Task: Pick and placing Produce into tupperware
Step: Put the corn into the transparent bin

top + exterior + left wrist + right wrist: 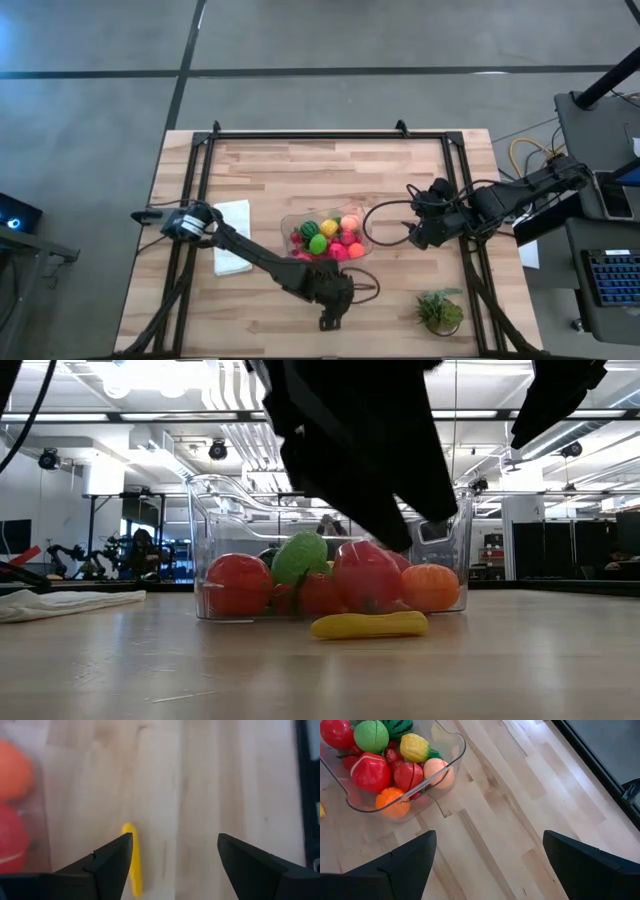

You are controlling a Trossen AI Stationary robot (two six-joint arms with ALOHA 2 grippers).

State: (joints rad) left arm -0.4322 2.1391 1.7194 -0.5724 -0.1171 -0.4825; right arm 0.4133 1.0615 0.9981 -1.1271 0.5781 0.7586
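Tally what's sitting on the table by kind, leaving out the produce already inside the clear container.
Clear container: 1
White cloth: 1
Leafy plant tuft: 1
Yellow produce piece lying outside the container: 1
Total: 4

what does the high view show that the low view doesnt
Only the high view: the leafy plant tuft and both arms whole. Only the low view: the yellow piece on the table in front of the tupperware, and the room behind. Both: the tupperware full of produce and the white cloth.
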